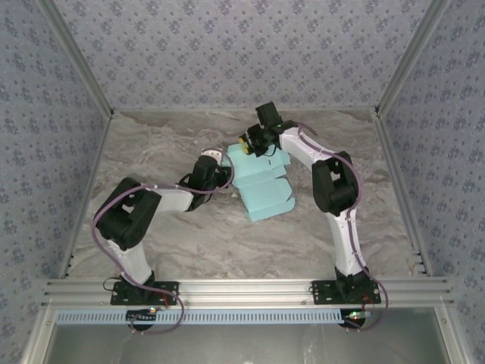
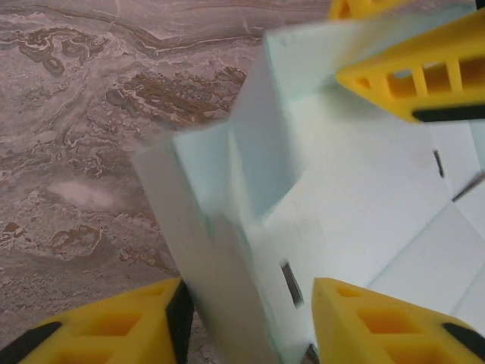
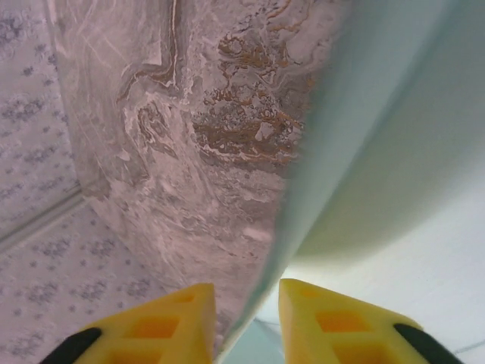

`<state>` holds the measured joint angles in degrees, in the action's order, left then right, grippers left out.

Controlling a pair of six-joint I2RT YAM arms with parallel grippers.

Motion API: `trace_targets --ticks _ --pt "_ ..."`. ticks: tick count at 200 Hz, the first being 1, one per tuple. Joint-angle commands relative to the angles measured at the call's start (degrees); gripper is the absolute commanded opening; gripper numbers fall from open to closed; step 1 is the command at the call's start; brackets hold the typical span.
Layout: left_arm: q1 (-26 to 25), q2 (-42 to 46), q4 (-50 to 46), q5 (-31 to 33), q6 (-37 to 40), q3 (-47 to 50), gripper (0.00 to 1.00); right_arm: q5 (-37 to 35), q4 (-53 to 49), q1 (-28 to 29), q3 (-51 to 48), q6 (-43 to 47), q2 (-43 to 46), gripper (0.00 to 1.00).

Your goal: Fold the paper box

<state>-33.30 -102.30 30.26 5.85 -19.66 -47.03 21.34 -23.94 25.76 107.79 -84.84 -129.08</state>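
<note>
The paper box point(image 1: 265, 193) is pale aqua card lying part-folded mid-table, with its far and left flaps raised. My left gripper point(image 1: 226, 168) is at the box's left edge. In the left wrist view the left gripper point(image 2: 250, 318) stands open astride an upright side flap point(image 2: 220, 250). The flap touches the left pad, and a gap lies before the right finger point(image 2: 364, 318). My right gripper point(image 1: 250, 142) is at the box's far left corner. In the right wrist view the right gripper point(image 3: 246, 318) is slightly open astride the edge of a raised flap point(image 3: 394, 152). Its yellow fingers point(image 2: 424, 76) show over the card.
The marbled table point(image 1: 151, 152) has open room left, right and in front of the box. Patterned walls point(image 1: 227, 45) with metal rails enclose the back and sides. The arm bases stand on the rail along the near edge point(image 1: 242, 288).
</note>
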Motion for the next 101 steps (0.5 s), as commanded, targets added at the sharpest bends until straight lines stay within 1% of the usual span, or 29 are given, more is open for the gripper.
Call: trace_targets --ticks 1,6,11,18,36,52,76,91,101 --pt "-0.2 3.4 1.5 0.0 0.9 0.4 0.57 -1.6 -0.4 0.0 -0.2 -0.8 1.4 0.13" --pt "-0.2 3.9 0.8 -0.2 0.8 0.4 0.65 -1.6 0.2 0.1 -0.6 -0.8 1.8 0.12" --pt "-0.1 4.5 0.2 -0.7 0.9 0.6 0.76 -1.8 0.8 0.1 -1.0 -0.8 2.2 0.10" --pt "0.0 5.4 0.4 -2.3 1.5 1.6 0.85 -1.8 2.1 0.1 -1.9 -0.9 2.9 0.06" --pt "0.5 9.2 3.6 -5.5 2.7 6.1 0.96 -1.2 8.1 0.1 -5.4 -1.4 4.7 0.01" --pt "1.3 13.1 2.9 -6.9 2.6 9.0 0.99 0.9 15.1 -0.1 -9.1 -1.9 6.0 0.01" --pt "1.5 17.9 0.4 -6.2 2.2 12.2 0.99 6.0 29.0 -0.7 -15.2 -2.0 7.6 0.00" --pt "2.2 19.8 1.8 -4.7 1.3 15.3 0.99 10.9 40.1 -1.2 -18.9 -1.5 8.0 0.00" --pt "3.2 20.6 3.8 -4.3 0.4 17.7 0.99 12.3 46.7 -1.3 -21.7 -1.3 8.9 0.00"
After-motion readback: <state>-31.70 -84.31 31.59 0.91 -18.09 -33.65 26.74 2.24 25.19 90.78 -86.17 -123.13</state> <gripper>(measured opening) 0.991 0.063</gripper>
